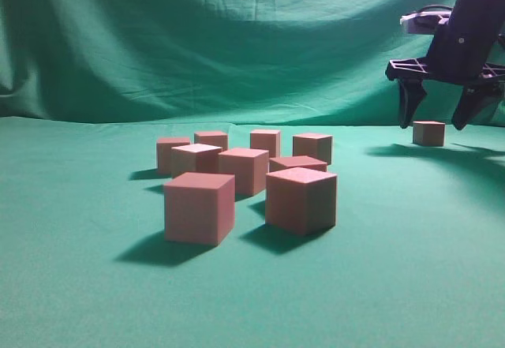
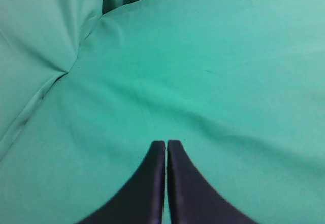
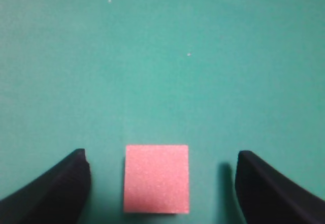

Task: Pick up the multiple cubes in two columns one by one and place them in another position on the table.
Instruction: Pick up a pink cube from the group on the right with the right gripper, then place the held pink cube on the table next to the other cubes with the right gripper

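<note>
Over on the right, the right gripper (image 1: 442, 110) hangs above the green cloth (image 1: 79, 285) with its two dark fingers spread wide, holding nothing. A lone cube (image 1: 428, 132) sits on the cloth just below and between those fingers. From the wrist camera, that cube (image 3: 157, 178) lies flat in the gap of the right gripper (image 3: 162, 183), clear cloth showing on both sides of it, so neither finger touches it; it sits a little nearer the left-hand finger in that view.

The rest of the cubes stand well apart from it, bunched in the middle of the table in rough rows. The two nearest the camera are the front left cube (image 1: 199, 207) and the front right cube (image 1: 301, 199), the latter turned a bit askew. Behind them, more cubes crowd close together, some partly hidden by those in front.

The left gripper (image 2: 166, 148) has its fingers pressed together, nothing between them, and only bare, creased cloth lies beneath it.
</note>
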Controlling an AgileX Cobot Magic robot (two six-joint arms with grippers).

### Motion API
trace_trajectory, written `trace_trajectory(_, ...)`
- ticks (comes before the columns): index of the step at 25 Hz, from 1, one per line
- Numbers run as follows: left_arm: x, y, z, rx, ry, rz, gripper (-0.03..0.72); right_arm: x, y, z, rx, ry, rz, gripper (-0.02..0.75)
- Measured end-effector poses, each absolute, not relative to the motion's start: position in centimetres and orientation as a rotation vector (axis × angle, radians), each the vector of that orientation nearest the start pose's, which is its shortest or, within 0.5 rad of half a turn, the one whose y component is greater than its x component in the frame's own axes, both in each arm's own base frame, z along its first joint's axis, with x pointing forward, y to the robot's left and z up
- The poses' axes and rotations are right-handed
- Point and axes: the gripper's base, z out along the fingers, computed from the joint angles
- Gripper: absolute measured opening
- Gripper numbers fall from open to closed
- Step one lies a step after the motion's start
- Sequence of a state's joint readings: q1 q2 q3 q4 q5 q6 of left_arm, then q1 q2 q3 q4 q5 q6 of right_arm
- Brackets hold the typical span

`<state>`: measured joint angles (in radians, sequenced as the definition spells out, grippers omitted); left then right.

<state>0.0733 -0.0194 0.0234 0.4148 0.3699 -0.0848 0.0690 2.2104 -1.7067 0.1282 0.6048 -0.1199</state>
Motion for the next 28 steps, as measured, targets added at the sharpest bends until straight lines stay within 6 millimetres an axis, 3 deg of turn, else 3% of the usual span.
trace_trajectory(3,5.1,1.7,17.6,0.109,1.841,0.399,0.000,48.6,4.0,16.3,-0.139,2.575,0.110,0.570)
trace_trajectory(9,5.1,1.7,17.6,0.109,1.841,0.399,0.000,48.8,4.0,15.5,-0.142,2.574,0.106,0.264)
trace_trajectory(15,5.1,1.7,17.6,0.109,1.841,0.399,0.000,48.6,4.1,16.5,-0.125,2.572,0.131,0.257)
trace_trajectory(17,5.1,1.7,17.6,0.109,1.841,0.399,0.000,48.2,4.2,18.5,-0.126,2.550,0.143,0.257)
trace_trajectory(21,5.1,1.7,17.6,0.109,1.841,0.399,0.000,46.2,4.2,25.2,-0.139,2.478,0.158,0.257)
trace_trajectory(28,5.1,1.7,17.6,0.109,1.841,0.399,0.000,38.7,4.9,36.8,-0.178,2.367,0.328,0.257)
